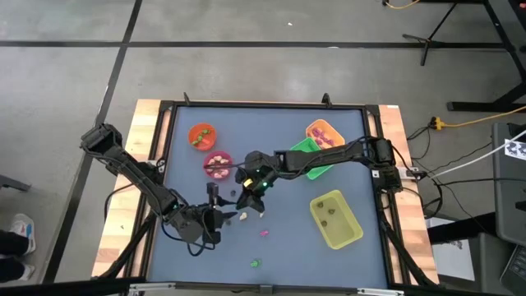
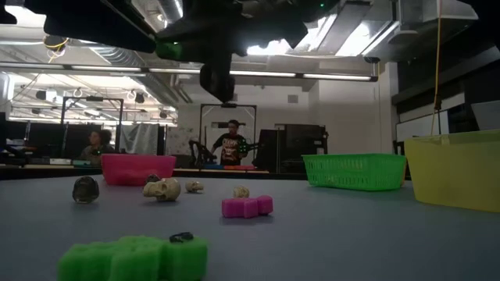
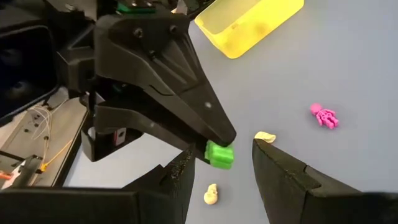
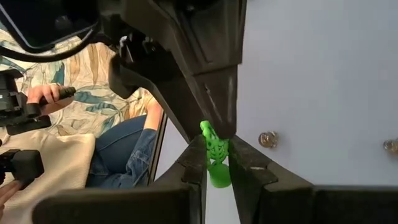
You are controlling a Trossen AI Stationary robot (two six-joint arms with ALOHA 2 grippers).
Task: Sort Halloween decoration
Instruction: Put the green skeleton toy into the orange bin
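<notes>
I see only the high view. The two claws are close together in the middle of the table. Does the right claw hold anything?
Observer: Yes. In the right wrist view, the right claw is shut on a green trinket.
Operator: And the left claw?
Observer: The left claw is open and empty, facing that trinket closely.
Operator: Does anything lie near them?
Observer: A cream skull lies on the table, just past the left claw's fingers.

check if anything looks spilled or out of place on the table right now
Nothing is spilled or damaged. Loose trinkets lie unsorted on the mat: a pink figure, a green one, cream skulls. The right gripper is shut on a green trinket.
</notes>
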